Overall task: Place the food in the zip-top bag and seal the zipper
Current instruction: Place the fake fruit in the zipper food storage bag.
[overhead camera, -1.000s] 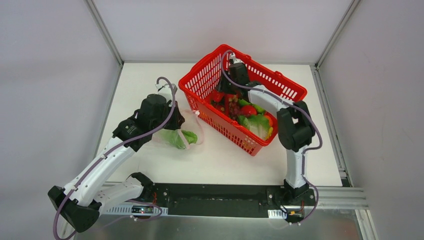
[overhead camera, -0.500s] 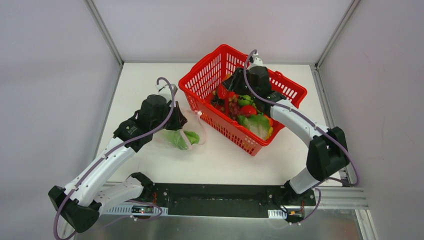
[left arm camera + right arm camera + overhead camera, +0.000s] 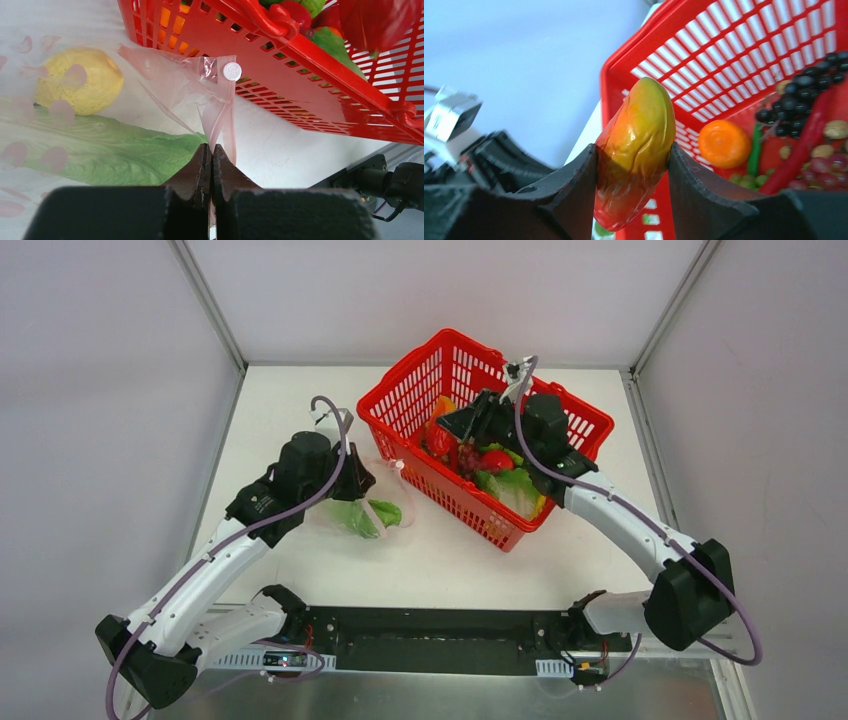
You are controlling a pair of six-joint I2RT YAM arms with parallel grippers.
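I am clamping my right jaws on a mango-like fruit [image 3: 634, 150], orange shading to yellow-green. Its long axis is lying nearly level between the fingers [image 3: 571, 200], above the red basket [image 3: 440, 485]. With my left jaws I am pinching the zipper [image 3: 222, 117] of the zip-top bag [image 3: 372, 508], closed tight on the pink strip just below its white slider tab [image 3: 231, 71].

The bag is lying on the desk [image 3: 285, 410] just beside the basket's left wall. From my right jaws it is sitting to the left and lower, across that wall. My left arm [image 3: 215, 560] is the nearer one and is already at the mouth.

I am counting:
- one bag, with two pieces inside it: one cabbage [image 3: 115, 150] and one yellow fruit [image 3: 77, 80]
- one piece in my grip
- one orange [image 3: 724, 144], one dark grape bunch [image 3: 799, 95] and one red chilli [image 3: 804, 145] among what is lying in the basket
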